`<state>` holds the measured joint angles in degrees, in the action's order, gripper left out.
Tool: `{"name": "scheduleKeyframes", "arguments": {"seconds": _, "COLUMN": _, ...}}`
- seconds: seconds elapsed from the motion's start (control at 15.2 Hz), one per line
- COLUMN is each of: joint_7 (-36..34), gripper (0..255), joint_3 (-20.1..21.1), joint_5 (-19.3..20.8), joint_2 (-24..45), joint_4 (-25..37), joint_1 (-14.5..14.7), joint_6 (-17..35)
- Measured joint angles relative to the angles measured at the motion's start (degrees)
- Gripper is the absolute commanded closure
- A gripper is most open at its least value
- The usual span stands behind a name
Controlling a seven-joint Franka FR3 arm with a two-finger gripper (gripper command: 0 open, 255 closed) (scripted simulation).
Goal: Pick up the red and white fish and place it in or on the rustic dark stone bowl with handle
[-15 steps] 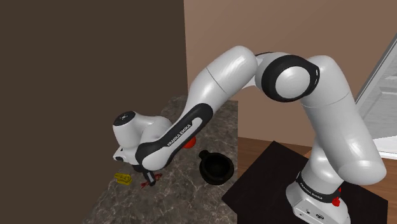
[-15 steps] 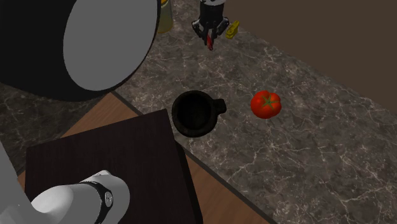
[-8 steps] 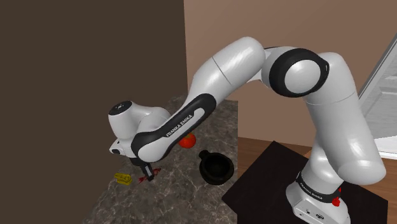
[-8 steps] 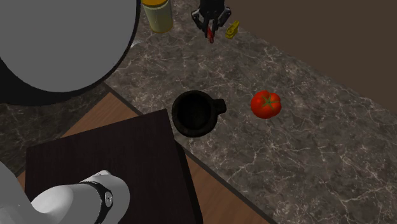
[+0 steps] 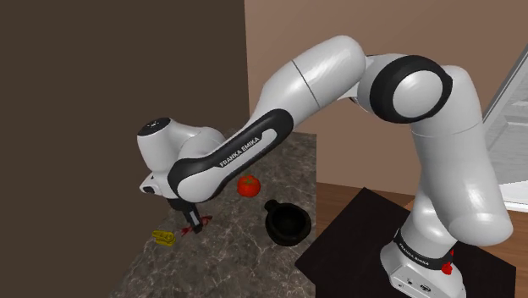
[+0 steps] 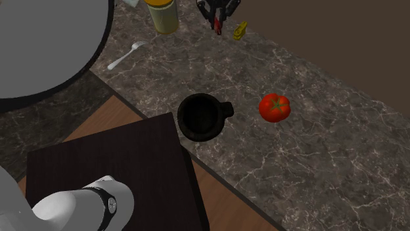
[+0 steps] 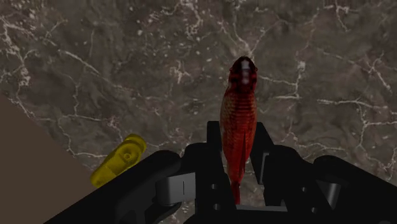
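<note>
Tool [image 7: 239, 137]: nearly closed, both fingers [image 7: 214, 139] pressed on the fish [image 7: 239, 108]. The grip is at the tail end, and the body and head stick out past the fingertips.

Fish: red with darker bands. In the wrist view it hangs over the tabletop [image 7: 95, 63], which is dark veined stone. I cannot tell whether its nose is clear of the surface.

Second exterior view: the tool [image 6: 217, 14] and fish [image 6: 216, 26] sit by the tabletop's [image 6: 315, 151] wall-side edge. A small yellow piece [image 6: 240, 29] lies just beside them, apart from the fish.

Shoulder view: the tool [image 5: 193, 222] points down over the tabletop [image 5: 245, 254]. The fish [image 5: 188, 229] shows as red below it, near the yellow piece [image 5: 164, 238].

Bowl [image 6: 200, 118]: dark, with a short handle, upright and with nothing in it. It stands at the tabletop's edge, next to the stand [image 6: 118, 170] and well apart from the fish.

Tomato [image 6: 274, 107]: near the bowl on its handle side, not touching, about mid-tabletop.

Yellow jar [image 6: 162, 14] and pale fork [image 6: 127, 55]: both near the tabletop corner by the arm.

Shoulder view again: the bowl [image 5: 286, 224] is between the stand [image 5: 355, 245] and the tool, with the tomato [image 5: 247, 186] behind it.
</note>
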<state>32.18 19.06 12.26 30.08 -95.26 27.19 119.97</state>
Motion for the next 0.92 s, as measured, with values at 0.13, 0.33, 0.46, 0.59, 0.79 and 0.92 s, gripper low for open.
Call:
{"name": "scheduleKeyframes", "arguments": {"seconds": 0.13, "joint_7": 0.37, "gripper": 255, "joint_3": 0.13, "joint_5": -0.3, "joint_2": -0.67, "joint_4": 0.62, "joint_1": -0.2, "joint_6": -1.23}}
{"name": "scheduleKeyframes", "arguments": {"seconds": 0.33, "joint_7": 0.74, "gripper": 255, "joint_3": 0.37, "joint_5": -0.82, "joint_2": -2.51, "joint_4": -0.94, "joint_1": -0.75, "joint_6": -1.45}}
{"name": "scheduleKeyframes", "arguments": {"seconds": 0.46, "joint_7": 2.01, "gripper": 255, "joint_3": 0.64, "joint_5": -1.86, "joint_2": -6.41, "joint_4": -6.06, "joint_1": -2.44, "joint_6": -0.02}}
{"name": "scheduleKeyframes", "arguments": {"seconds": 0.59, "joint_7": 3.48, "gripper": 255, "joint_3": 0.75, "joint_5": -2.92, "joint_2": -10.24, "joint_4": -11.65, "joint_1": -4.14, "joint_6": 2.0}}
{"name": "scheduleKeyframes", "arguments": {"seconds": 0.79, "joint_7": 5.57, "gripper": 255, "joint_3": 0.93, "joint_5": -4.74, "joint_2": -15.99, "joint_4": -20.05, "joint_1": -6.19, "joint_6": 5.04}}
{"name": "scheduleKeyframes", "arguments": {"seconds": 0.92, "joint_7": 7.73, "gripper": 255, "joint_3": 0.68, "joint_5": -6.04, "joint_2": -19.65, "joint_4": -25.2, "joint_1": -7.73, "joint_6": 6.88}}
